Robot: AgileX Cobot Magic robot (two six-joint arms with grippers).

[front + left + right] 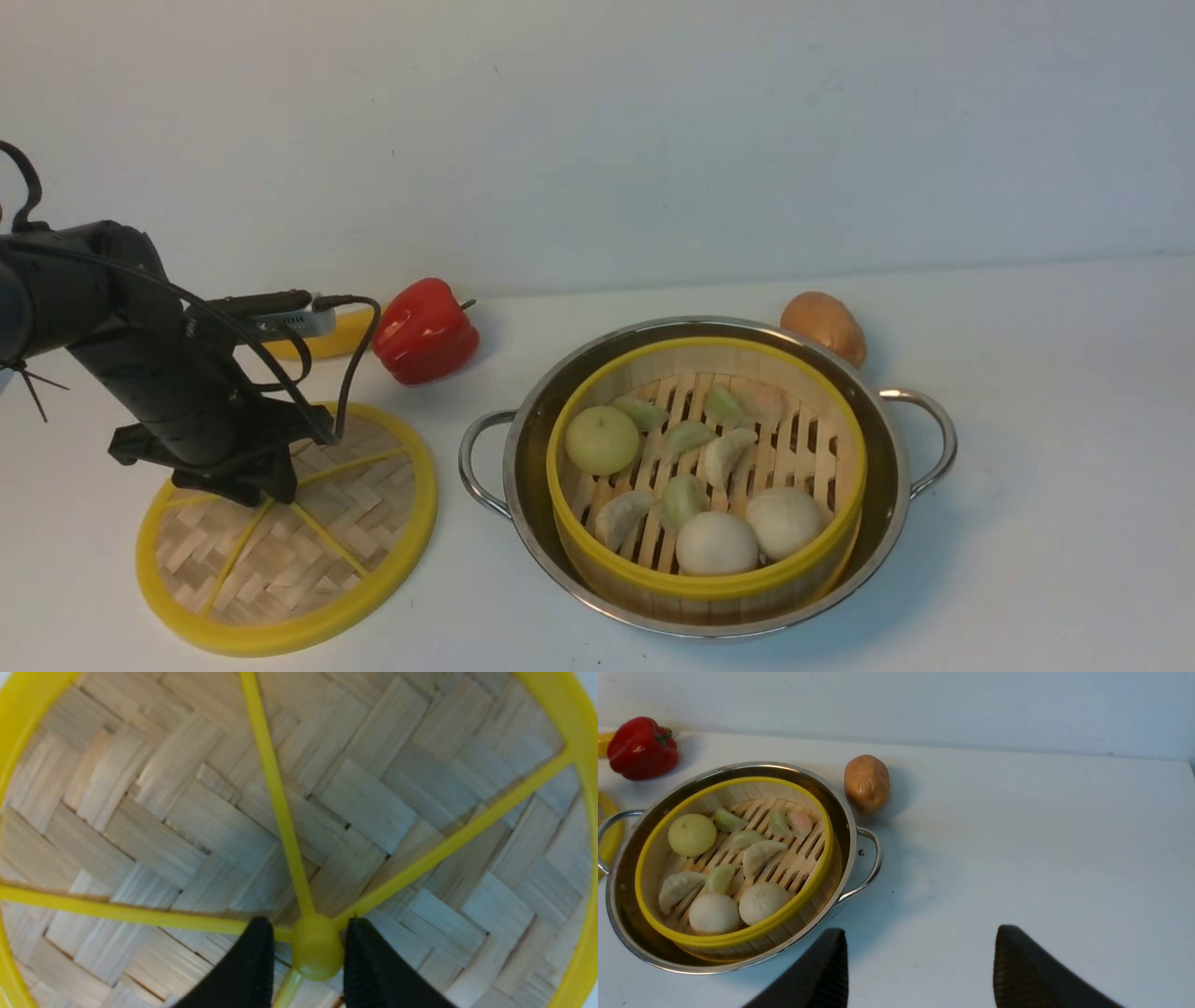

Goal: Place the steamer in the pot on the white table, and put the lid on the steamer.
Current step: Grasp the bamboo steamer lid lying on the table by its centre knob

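The steamer (707, 467), a yellow-rimmed bamboo basket with dumplings and buns, sits inside the steel pot (523, 439) on the white table (1027, 467); both also show in the right wrist view, steamer (733, 858) and pot (847, 826). The lid (308, 551) lies flat on the table left of the pot. My left gripper (266, 485) is down over its centre. In the left wrist view the jaws (308, 921) straddle the lid's yellow centre knob (317, 949); one finger touches it and a thin gap shows at the other. My right gripper (920, 933) is open and empty above the table right of the pot.
A red bell pepper (425, 329) and a yellow object (336, 338) lie behind the lid. A brown potato (823, 325) lies behind the pot's right side. The pot's looped handles (924, 439) stick out left and right.
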